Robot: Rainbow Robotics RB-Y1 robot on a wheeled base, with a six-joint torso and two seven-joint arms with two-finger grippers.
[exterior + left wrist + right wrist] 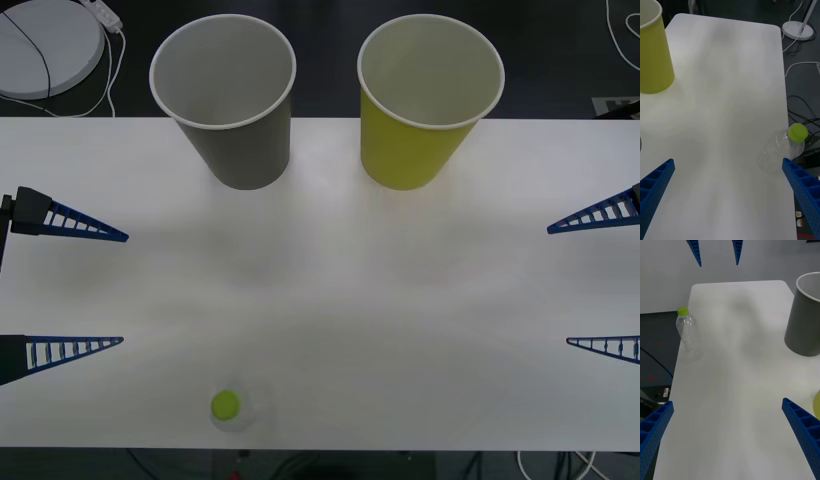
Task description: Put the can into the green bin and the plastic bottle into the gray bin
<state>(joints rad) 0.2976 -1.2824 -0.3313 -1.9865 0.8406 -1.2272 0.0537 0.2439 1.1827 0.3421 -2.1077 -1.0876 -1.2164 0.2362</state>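
Two bins, the gray bin (227, 100) and the green bin (425, 100), are set along the table's (400, 330) far edge. At its near edge the plastic bottle (232, 407) stands upright. Over opposite side edges, the left gripper (75, 287) and right gripper (600, 280) are held spread and empty.

Lab or office: white table (330, 300), dark floor, loose cables (799, 67), round stand base (45, 45).

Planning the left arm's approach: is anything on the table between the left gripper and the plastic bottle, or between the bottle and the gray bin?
Nothing visible. The left gripper is open, with bare table between it and the upright plastic bottle at the near edge. The stretch up to the gray bin is bare too.
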